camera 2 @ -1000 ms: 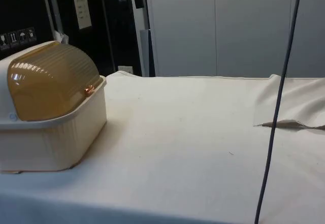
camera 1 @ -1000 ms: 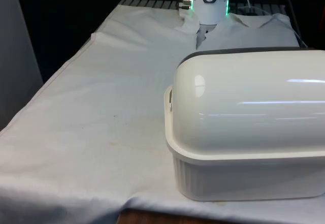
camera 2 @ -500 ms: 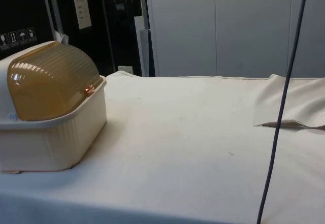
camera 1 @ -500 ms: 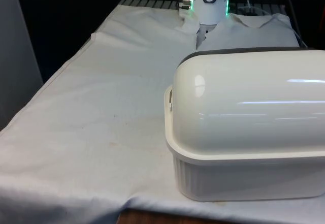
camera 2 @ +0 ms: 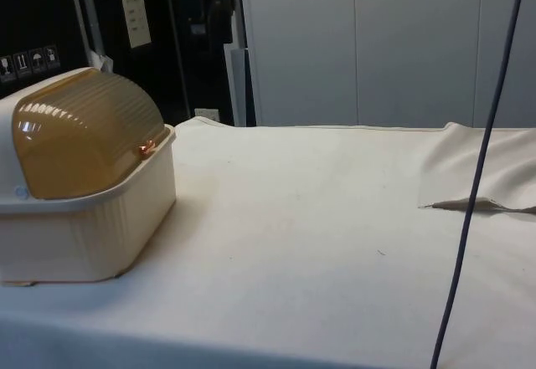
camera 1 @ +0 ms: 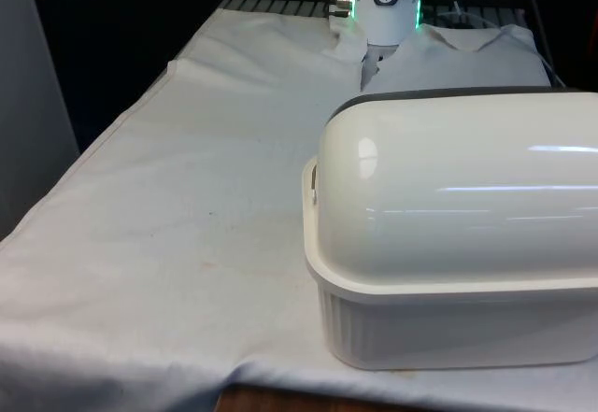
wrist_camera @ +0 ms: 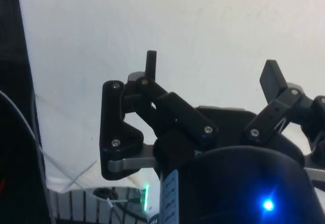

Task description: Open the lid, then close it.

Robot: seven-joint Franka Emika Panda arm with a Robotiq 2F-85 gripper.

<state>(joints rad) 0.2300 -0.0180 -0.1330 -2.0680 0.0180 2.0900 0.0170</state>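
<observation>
Pincer point(wrist_camera: 210, 76) hangs spread wide, gripping nothing, over bare cloth. Bread box point(camera 1: 453, 234) sits shut at the front view's lower right; its smooth round lid point(camera 2: 79, 130) could slip.

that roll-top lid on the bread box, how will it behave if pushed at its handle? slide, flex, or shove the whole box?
The lid looks like thin ribbed amber plastic, so probably light and slightly flexible. Its curved shape suggests it rolls back rather than lifting. The bread box sits loose on the cloth, so a hard push at the small handle may shift it.
</observation>
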